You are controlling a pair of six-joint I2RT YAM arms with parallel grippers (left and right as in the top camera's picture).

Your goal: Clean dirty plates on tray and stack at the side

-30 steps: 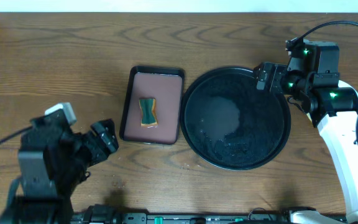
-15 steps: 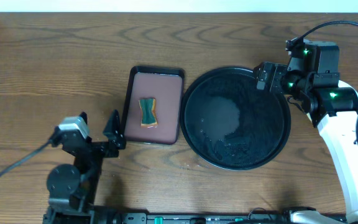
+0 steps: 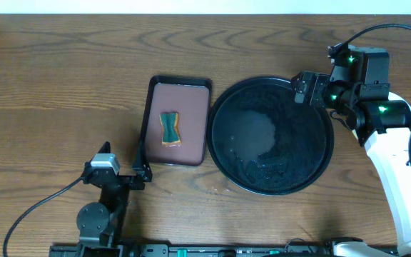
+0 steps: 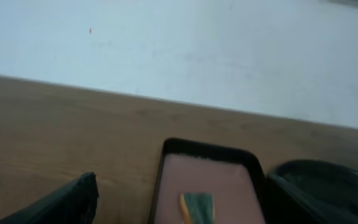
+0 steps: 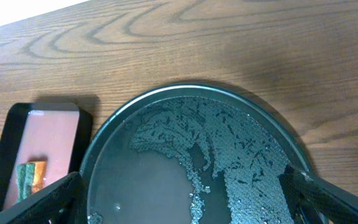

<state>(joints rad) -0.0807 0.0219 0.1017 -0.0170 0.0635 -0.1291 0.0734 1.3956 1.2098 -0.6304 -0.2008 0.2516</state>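
Tray: wet, no plates aboard; stack apparently out of view. Left tool, right tool: released, empty.

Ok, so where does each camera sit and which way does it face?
Overhead: above the table, looking straight down; left hand and right hand show.
Left wrist: raised at the near left, facing the back wall; one finger shows.
Right wrist: above the black tray, looking down; both fingers show.
All three share the brown tray and sponge.
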